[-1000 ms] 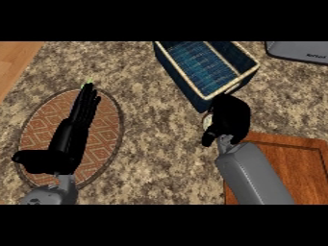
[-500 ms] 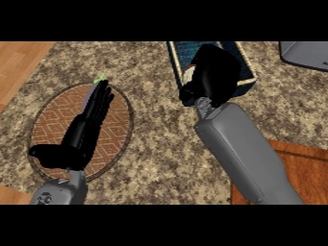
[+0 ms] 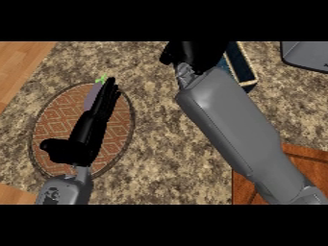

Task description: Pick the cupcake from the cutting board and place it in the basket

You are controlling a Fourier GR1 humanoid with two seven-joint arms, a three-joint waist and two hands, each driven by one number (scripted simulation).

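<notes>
Head view shows the right hand (image 3: 195, 54) at the top edge, over the basket (image 3: 247, 81). Only a strip of the basket's blue lining and pale rim shows beside the grey forearm. The cupcake is nowhere to be seen — the visible corner of the cutting board (image 3: 315, 166) carries none. I therefore judge the pick done and the cupcake hidden in that hand, though I cannot tell whether the hand is clenched round it. By that reading, what is left is letting go into the basket and drawing back. The left hand (image 3: 88, 129) lies over the oval patterned plate (image 3: 49, 129), fingers (image 3: 108, 96) straight and released, holding nothing. Counted on the worktop (image 3: 159, 144): one basket, one cutting board, one plate, one grey appliance (image 3: 315, 55) at top right, and one small green-tipped thing (image 3: 101, 78) by the left fingertips — no cupcake in sight.
</notes>
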